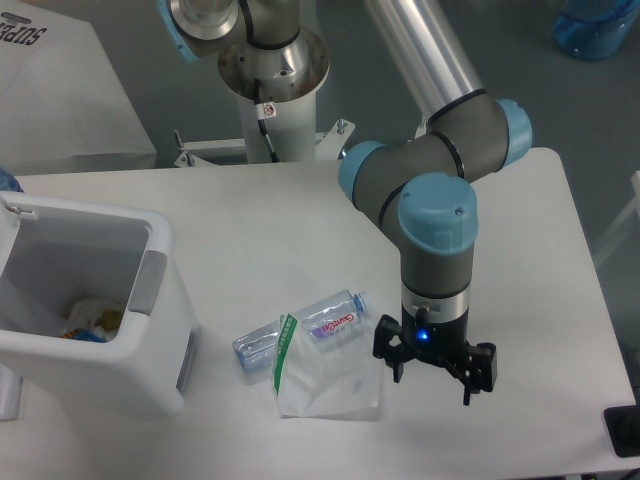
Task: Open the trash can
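Hovering over the near right part of the table point(480, 210), the gripper point(434, 372) is pointing down at a slant with its jaws spread apart and nothing between them. The trash can point(85, 310) is sitting well away, at the near left edge of the table, and its top is already showing open: I am looking down into the white cavity, with some scraps lying at the bottom, and the grey tab point(151, 283) is standing on the right rim. No flat lid is showing across the mouth from where I stand. Judging by that, the opening looks done, and the arm seems to be moving clear of the bin. If anything were left, the sensible approach would be coming in from the right at rim height, aiming for the tab and not the thin wall, and keeping high over the clear plastic bag point(328, 382) and the bottle point(335, 313) lying between jaws and bin, just left of the gripper.
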Robot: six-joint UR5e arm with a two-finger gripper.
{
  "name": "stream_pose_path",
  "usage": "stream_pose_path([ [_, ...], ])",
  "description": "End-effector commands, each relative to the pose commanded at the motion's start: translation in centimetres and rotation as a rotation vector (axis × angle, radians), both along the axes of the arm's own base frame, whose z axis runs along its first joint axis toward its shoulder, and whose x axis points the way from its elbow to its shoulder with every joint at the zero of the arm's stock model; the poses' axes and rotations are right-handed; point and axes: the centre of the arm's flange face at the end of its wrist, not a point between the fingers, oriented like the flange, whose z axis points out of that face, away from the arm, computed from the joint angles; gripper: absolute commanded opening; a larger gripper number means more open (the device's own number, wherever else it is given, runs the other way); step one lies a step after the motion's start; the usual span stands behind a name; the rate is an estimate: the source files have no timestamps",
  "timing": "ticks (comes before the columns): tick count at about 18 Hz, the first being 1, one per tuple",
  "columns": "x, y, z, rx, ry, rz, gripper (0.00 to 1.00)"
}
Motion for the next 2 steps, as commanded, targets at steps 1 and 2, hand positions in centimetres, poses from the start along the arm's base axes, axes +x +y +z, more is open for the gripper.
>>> stream_pose_path([
  [1,-0.08,-0.32,-0.21,-0.045,0.018,-0.015,1.0],
  [2,-0.15,-0.6,-0.24,-0.078,0.039,-0.015,1.0],
])
